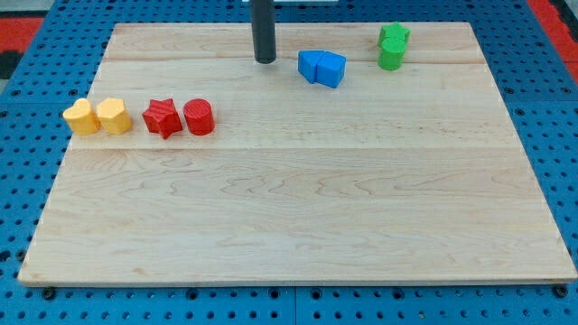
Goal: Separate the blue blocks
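Note:
Two blue blocks touch each other near the view's top, right of centre: a left blue block (311, 65) and a right blue block (331, 69). Their shapes are hard to make out. My tip (265, 60) is at the end of the dark rod, standing on the board a short way to the left of the left blue block, apart from it.
A green star block (394, 35) sits against a green cylinder (391, 57) at the top right. A red star (163, 117) and red cylinder (199, 117) sit at the left, with two yellow blocks (82, 117) (114, 116) further left. The wooden board (298, 217) lies on blue pegboard.

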Action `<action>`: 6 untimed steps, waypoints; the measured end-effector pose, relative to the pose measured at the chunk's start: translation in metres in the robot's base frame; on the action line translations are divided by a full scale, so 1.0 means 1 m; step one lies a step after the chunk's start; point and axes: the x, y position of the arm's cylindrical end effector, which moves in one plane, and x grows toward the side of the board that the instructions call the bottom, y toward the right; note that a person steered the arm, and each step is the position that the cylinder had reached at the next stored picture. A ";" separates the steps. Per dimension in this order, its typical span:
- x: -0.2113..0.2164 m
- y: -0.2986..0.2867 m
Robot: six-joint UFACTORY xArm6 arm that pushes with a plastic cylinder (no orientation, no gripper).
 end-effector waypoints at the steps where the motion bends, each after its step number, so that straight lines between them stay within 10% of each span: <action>1: 0.006 0.024; 6: 0.039 0.125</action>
